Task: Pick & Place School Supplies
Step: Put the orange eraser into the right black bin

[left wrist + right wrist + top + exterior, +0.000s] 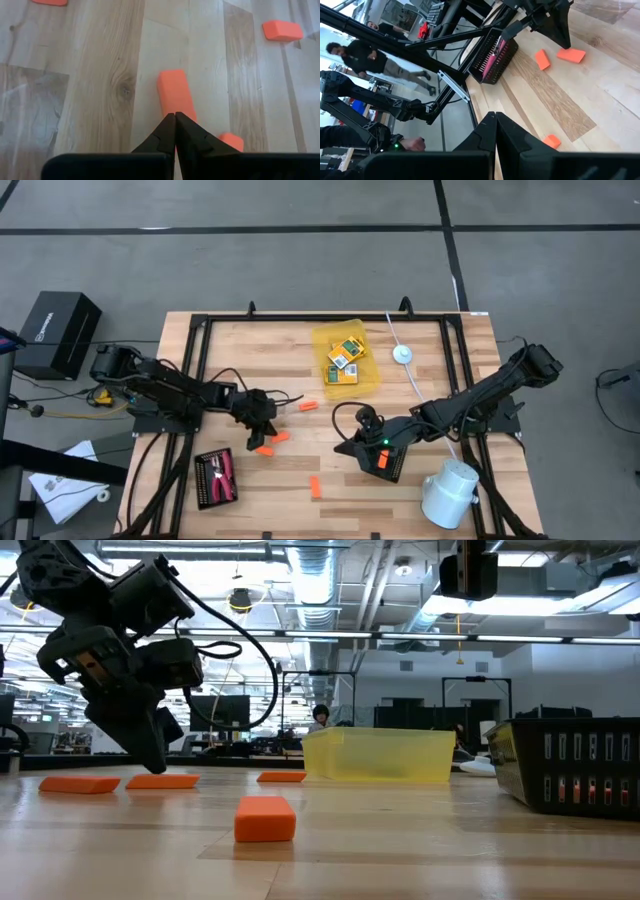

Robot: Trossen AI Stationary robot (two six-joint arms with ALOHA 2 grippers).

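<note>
Several orange sticks lie flat on the wood: two (265, 448) (280, 437) by my left gripper, one (308, 406) farther off, one (315, 488) near the near edge. My left gripper (262, 426) (175, 115) is shut, pointing down over the near end of an orange stick (174, 95). In the low view its tips (157, 762) stand just above a stick (162, 781). Yellow-and-green card boxes (345, 358) lie in the yellow tray (322, 340). The red-handled tool (226, 472) lies in a black tray (203, 480). My right gripper (345, 448) (495, 115) is shut, above the table's middle. My left gripper comes from above with shut fingers at the near end of the orange stick (176, 111). The fingertips cover that end in the wrist view, and I cannot tell whether they touch it. The stick lies flat on the table.
A second black tray (392, 465) (575, 765) sits under my right arm. A white cylinder (448, 492) stands near the right near corner, and a white disc with a cord (401, 353) lies beside the yellow tray. Black frame rails (300, 318) border the table. People show beyond the table (365, 55).
</note>
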